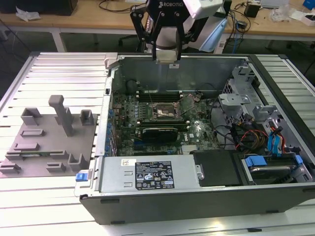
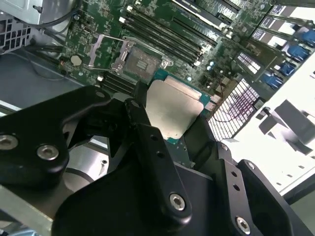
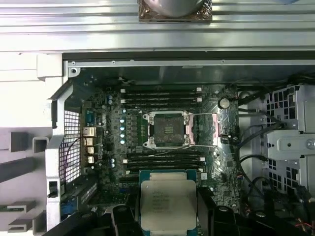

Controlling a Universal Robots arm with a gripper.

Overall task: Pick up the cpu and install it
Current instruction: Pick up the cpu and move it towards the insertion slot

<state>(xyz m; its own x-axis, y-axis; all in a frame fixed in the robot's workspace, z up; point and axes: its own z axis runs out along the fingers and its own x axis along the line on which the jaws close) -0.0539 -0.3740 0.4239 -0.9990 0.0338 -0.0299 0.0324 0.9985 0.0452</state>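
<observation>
- White lettering runs across the gripper body in the exterior view, and the arm above it is cut off by the picture's edge.
- The power supply at the near side of the case carries a large label, part white and part black, packed with small print and marks. A smaller white sticker sits beside it.
- Faint engraved print covers the metal top of the cpu in the first wrist view. I cannot make out any of the words.
- The cpu is clamped in the gripper: its jaws are closed on two opposite edges, with a dark finger touching each side.
- In the second wrist view one finger hides a strip of the cpu, and the gripper's linkage blocks much of the board behind.
- In the first wrist view the cpu's edge nearest the gripper is cut off.
- The cpu hangs in the air over the motherboard, face up and level, not yet in the socket.
- The socket is open, with its metal frame swung aside. Memory slots lie between it and the cpu.
- In the exterior view the gripper hangs high over the case's far wall, well above the socket.
- A grey tray with upright posts lies on the slatted table at the exterior view's left, well apart from the gripper.
</observation>
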